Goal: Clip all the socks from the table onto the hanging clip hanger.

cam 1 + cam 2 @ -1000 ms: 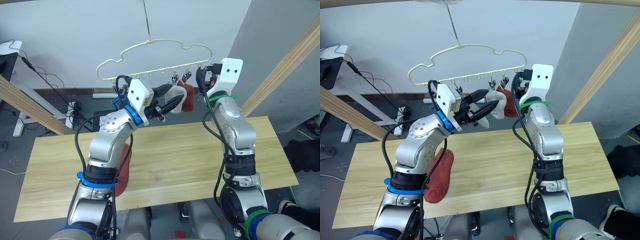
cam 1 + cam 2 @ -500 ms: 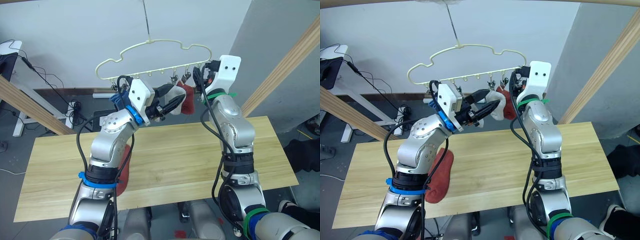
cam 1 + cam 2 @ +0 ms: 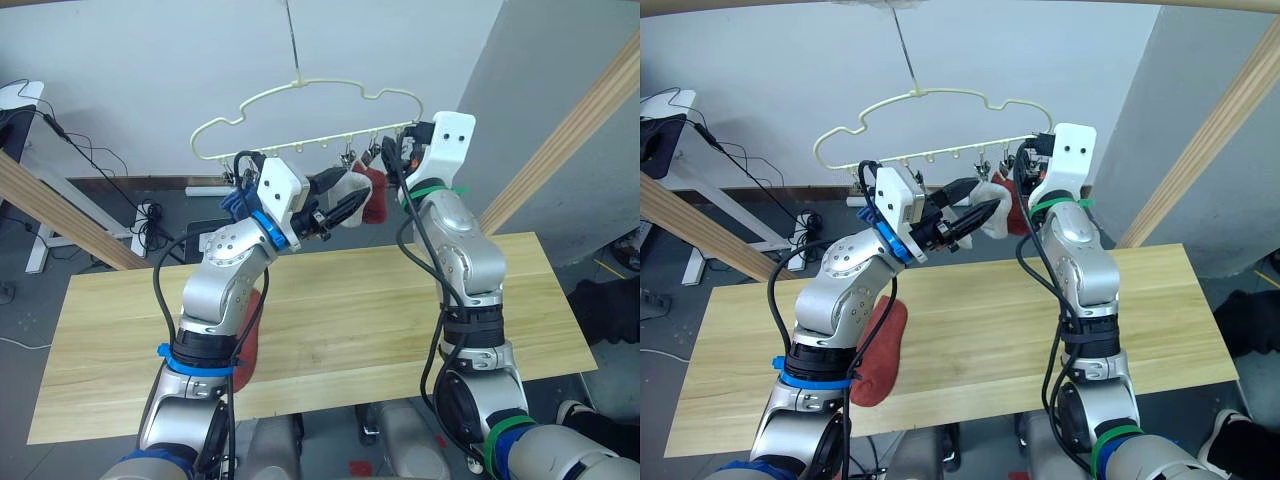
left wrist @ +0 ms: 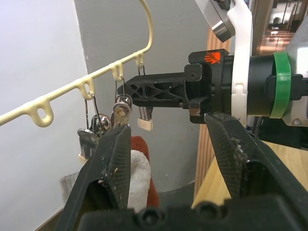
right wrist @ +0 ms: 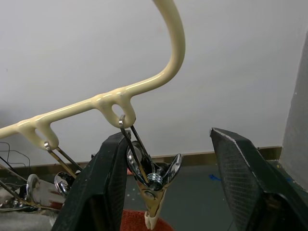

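A rust-red sock (image 3: 878, 352) is seen flat on the table (image 3: 980, 330), well below both raised grippers. Higher, the left gripper (image 4: 168, 144) is held open beside a light grey sock (image 3: 345, 187) and a red sock (image 3: 376, 196) clipped to the clip hanger (image 3: 300, 105). The right gripper (image 5: 166, 185) is spread around an end clip (image 5: 150, 185).

Even, diffuse indoor light fills the scene, bright enough that the white wall behind the clip hanger (image 3: 300, 120) reads pale and flat. The table (image 3: 340, 320) takes soft shadows beneath the arms, with no hard edges or glare. Head views are sharp throughout, with mild bending of straight lines toward the edges. In the left wrist view the near black fingers (image 4: 115, 163) look soft, while the metal clips (image 5: 151, 180) catch small bright highlights.
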You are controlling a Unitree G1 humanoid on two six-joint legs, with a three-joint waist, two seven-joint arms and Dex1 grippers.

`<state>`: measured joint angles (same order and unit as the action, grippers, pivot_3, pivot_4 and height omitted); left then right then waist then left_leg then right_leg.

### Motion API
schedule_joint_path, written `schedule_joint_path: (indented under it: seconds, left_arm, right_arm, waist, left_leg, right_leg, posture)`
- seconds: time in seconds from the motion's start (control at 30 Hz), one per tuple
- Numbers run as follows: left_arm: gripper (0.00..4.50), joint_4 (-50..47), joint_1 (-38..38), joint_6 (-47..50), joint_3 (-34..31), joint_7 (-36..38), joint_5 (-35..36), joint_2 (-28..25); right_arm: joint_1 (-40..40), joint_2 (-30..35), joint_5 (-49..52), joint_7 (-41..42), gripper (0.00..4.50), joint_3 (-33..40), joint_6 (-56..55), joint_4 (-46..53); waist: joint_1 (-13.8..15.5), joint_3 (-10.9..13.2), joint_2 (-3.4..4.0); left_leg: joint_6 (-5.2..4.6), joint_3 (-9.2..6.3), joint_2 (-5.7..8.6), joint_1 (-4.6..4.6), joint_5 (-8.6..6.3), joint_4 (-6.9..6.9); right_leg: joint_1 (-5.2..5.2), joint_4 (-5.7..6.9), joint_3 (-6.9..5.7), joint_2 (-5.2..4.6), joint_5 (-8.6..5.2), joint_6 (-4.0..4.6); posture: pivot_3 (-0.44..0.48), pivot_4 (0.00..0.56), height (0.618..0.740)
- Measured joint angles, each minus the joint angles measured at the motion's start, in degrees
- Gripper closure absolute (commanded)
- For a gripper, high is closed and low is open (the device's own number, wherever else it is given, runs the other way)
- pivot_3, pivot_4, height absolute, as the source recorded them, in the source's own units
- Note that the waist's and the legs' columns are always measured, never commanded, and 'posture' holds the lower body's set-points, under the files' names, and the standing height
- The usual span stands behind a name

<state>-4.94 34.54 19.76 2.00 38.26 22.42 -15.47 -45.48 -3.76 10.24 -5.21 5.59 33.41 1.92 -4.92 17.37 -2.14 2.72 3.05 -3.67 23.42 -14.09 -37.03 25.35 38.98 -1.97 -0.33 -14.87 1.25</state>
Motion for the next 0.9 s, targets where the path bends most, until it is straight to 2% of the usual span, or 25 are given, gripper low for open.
schedule_joint_path:
  seconds: [0.9]
  left_arm:
    - [1.77, 0.00, 0.00, 0.00, 0.31, -0.05, -0.01, 0.12]
  right_arm:
    - [0.04, -2.40, 0.04, -2.39, 1.76, 0.03, 2.92, 1.96]
  waist:
    - [-0.01, 0.00, 0.00]
  left_leg:
    - [0.00, -0.01, 0.00, 0.00, 0.00, -0.01]
  right_leg:
    - [0.00, 0.01, 0.00, 0.00, 0.00, 0.00]
  posture:
    - [-0.179, 0.271, 0.740]
